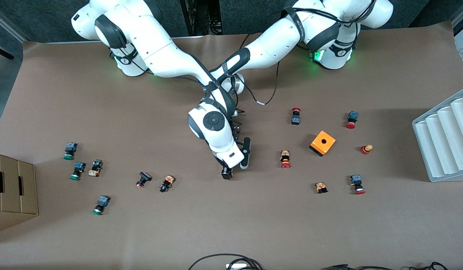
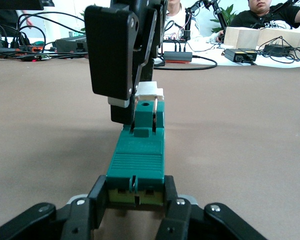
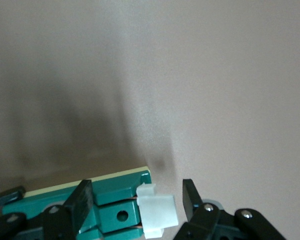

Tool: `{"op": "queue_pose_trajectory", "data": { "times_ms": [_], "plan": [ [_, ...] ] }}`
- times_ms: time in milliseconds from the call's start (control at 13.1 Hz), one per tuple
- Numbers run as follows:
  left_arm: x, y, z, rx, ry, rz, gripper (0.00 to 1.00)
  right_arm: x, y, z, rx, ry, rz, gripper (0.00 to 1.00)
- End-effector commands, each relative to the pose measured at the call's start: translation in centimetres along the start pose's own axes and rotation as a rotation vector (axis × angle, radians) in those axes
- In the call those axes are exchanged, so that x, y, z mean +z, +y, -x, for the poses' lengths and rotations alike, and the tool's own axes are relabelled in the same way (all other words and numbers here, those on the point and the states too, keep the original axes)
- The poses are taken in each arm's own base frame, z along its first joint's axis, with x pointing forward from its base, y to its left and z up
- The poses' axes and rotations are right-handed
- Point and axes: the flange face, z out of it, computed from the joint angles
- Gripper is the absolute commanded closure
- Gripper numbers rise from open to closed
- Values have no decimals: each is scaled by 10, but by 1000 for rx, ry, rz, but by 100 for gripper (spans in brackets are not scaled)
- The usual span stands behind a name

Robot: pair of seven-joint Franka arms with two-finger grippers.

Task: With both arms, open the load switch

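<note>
The left gripper [image 2: 135,205] pinches one end of the green load switch [image 2: 137,155] tight in its jaws. The right gripper [image 3: 137,200] sits at the other end, at twelve o'clock in the left wrist view. Its jaws are spread around the white sliding piece [image 3: 157,212].

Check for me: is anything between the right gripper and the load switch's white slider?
Nothing visible. The right gripper already straddles the white slider, fingers apart on either side. The left gripper clamps the load switch at its other end.
</note>
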Motion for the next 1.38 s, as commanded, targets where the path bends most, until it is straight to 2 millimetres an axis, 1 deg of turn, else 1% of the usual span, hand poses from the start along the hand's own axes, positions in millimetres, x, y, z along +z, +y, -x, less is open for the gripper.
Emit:
{"op": "queue_pose_trajectory", "data": {
  "times_ms": [0,76,153,306,918,1071,1147,1300],
  "plan": [
    [2,-4,11,-13,7,-18,72,-4,14,9,-9,-2,12,19],
    [2,-4,11,-13,7,-18,72,-1,13,12,-7,-7,8,19],
    [2,-4,11,-13,7,-18,72,0,18,18,2,-12,8,19],
    [2,-4,11,-13,7,-18,72,-3,20,19,4,-10,10,19],
    [2,-4,11,-13,7,-18,72,-1,19,21,1,-16,7,19],
    [2,-4,11,-13,7,-18,72,0,18,21,3,-17,6,21],
    [2,-4,11,-13,7,-18,72,1,18,21,3,-18,5,24],
    [2,-4,11,-13,7,-18,72,3,16,23,-6,-26,9,26]
  ]
}}
